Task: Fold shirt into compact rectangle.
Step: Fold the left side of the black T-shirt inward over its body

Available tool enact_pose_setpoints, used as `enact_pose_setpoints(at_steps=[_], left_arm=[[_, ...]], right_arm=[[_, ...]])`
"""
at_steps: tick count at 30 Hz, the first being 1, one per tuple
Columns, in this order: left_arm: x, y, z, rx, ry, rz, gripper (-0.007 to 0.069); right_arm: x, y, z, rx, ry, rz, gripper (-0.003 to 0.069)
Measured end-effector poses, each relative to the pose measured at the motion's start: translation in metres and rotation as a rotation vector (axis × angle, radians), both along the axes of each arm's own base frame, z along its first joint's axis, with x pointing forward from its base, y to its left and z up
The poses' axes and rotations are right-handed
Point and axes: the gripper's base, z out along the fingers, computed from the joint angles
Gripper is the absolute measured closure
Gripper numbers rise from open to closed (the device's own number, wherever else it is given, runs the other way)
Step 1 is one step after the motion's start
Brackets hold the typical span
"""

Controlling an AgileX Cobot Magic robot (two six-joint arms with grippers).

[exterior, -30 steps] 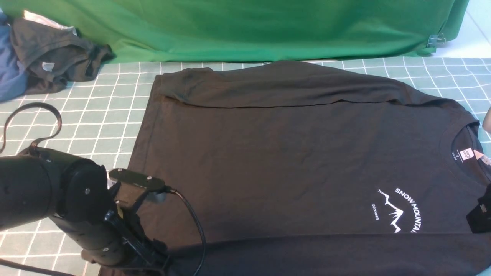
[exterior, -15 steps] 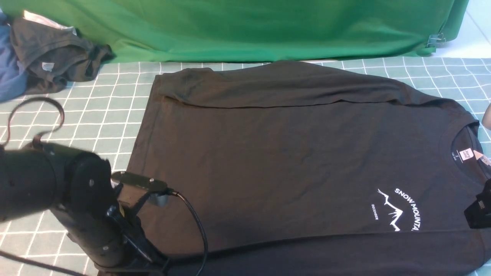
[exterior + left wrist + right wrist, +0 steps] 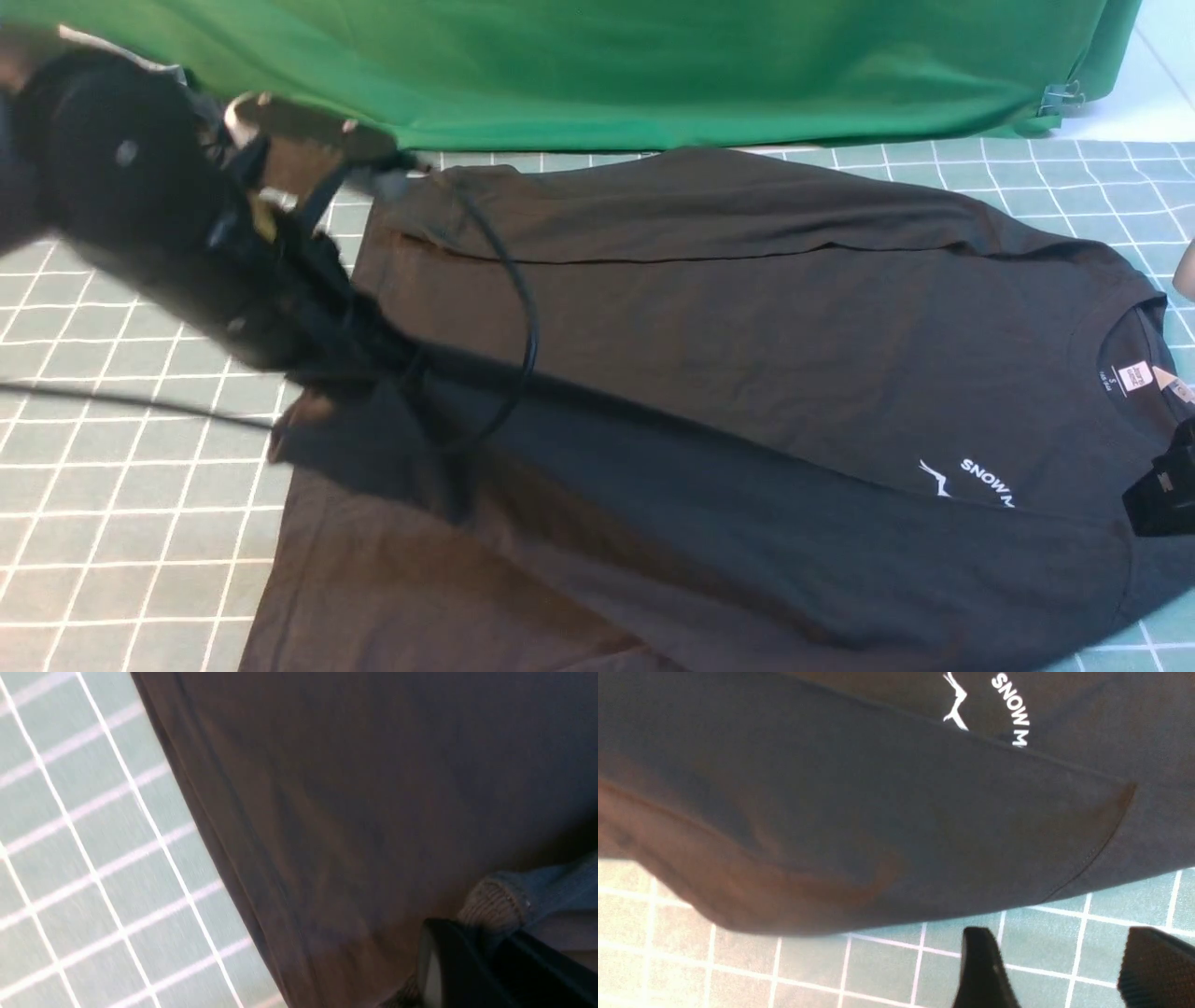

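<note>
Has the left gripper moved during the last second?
Yes. In the front view the left gripper went from the near edge toward the green backdrop, pulling a sleeve of the shirt.

**Q:** A home, a shop, or a lab?

**A:** A robot lab, with a bench dressed for filming. A green backdrop (image 3: 653,65) hangs across the whole far side, held at its right corner by a binder clip (image 3: 1060,96).

**Q:** What else points to a lab?

**A:** The table wears a teal cloth (image 3: 140,495) ruled in white squares. A black robot arm (image 3: 140,205) with a loose cable (image 3: 532,327) reaches over it. A shirt (image 3: 747,327) lies spread on the grid, and views from cameras on both wrists look down on the same cloth.
</note>
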Motion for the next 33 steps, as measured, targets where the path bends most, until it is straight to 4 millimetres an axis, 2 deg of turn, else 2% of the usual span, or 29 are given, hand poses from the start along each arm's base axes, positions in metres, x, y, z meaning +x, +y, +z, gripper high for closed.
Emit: enact_pose_setpoints(at_steps=[2, 5, 8, 9, 13, 16, 25, 30, 33], left_arm=[[0.01, -0.001, -0.004, 0.029, 0.001, 0.007, 0.06], [0.036, 0.0, -0.018, 0.125, 0.007, 0.05, 0.06], [0.051, 0.002, -0.027, 0.15, 0.024, 0.075, 0.06], [0.062, 0.006, -0.033, 0.157, 0.041, 0.099, 0.06], [0.08, 0.019, -0.044, 0.151, 0.076, 0.161, 0.06], [0.086, 0.025, -0.052, 0.148, 0.087, 0.182, 0.06], [0.094, 0.022, -0.064, 0.131, 0.079, 0.179, 0.0589], [0.099, 0.021, -0.071, 0.141, 0.063, 0.152, 0.051], [0.105, 0.023, -0.067, 0.152, 0.015, 0.166, 0.0377]], right_arm=[[0.0, 0.0, 0.0, 0.0, -0.001, 0.0, 0.0278], [0.0, 0.0, 0.0, 0.0, -0.001, 0.0, 0.0278], [0.0, 0.0, 0.0, 0.0, -0.001, 0.0, 0.0278], [0.0, 0.0, 0.0, 0.0, -0.001, 0.0, 0.0278], [0.0, 0.0, 0.0, 0.0, -0.001, 0.0, 0.0278], [0.0, 0.0, 0.0, 0.002, -0.001, -0.001, 0.0278], [0.0, 0.002, 0.001, 0.028, 0.003, -0.005, 0.0278], [0.0, 0.003, 0.001, 0.032, 0.003, -0.005, 0.0278], [0.0, 0.003, 0.001, 0.032, 0.003, -0.005, 0.0278]])
